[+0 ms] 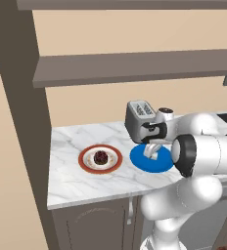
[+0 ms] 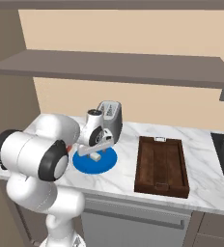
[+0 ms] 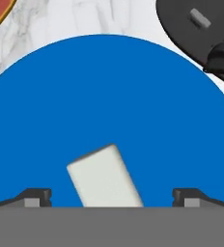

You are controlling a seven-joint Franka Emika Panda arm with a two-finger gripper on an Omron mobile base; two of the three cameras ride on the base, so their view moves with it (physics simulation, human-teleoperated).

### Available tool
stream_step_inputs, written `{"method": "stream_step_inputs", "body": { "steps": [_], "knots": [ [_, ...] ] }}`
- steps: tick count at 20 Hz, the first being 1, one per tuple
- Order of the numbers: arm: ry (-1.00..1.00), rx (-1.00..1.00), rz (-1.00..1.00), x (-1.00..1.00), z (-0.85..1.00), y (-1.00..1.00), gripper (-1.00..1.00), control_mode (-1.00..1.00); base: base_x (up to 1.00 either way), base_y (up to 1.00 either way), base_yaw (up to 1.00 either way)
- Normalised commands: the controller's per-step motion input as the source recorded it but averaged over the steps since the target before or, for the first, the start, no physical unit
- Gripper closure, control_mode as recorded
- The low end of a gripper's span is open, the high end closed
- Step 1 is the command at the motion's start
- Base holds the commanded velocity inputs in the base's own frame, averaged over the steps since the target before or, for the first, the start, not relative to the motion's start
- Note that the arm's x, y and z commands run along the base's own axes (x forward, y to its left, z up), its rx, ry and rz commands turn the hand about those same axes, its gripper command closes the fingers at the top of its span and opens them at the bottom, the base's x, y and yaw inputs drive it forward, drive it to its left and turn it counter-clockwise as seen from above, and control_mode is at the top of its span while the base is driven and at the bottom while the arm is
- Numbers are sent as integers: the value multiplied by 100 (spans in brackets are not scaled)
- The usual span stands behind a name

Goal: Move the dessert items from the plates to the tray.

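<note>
Tool [image 3: 112,200] is hanging low over the blue plate [image 3: 109,96], its two tips sitting wide apart at the bottom of the hand view with the pale cream cube [image 3: 104,176] lying between them, touching neither. The cube is lying skewed to the line between the tips, so closing on its corners could be twisting or squirting it out across the plate. In the left base view the dark cupcake [image 1: 101,156] is waiting on the red-rimmed plate [image 1: 84,164] at centre left, and in the right base view the brown tray [image 2: 161,166] is sitting empty at centre right of the marble bench [image 2: 201,140], with the grey toaster [image 2: 111,120] just behind the blue plate, where a swinging arm could be clipping it. No brand or writing is readable anywhere.
</note>
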Motion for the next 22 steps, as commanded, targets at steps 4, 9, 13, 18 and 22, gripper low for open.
{"method": "stream_step_inputs", "body": {
  "steps": [4,9,13,18,22],
  "knots": [
    [5,-3,0,0,-36,0,-100,-100,0,0,0],
    [4,-1,0,0,-32,0,100,-100,0,0,0],
    [0,0,0,0,1,0,100,-100,0,0,0],
    [0,0,-8,0,23,-16,100,-100,0,0,0],
    [0,0,-16,0,56,-77,100,-100,0,0,0]
  ]
}}
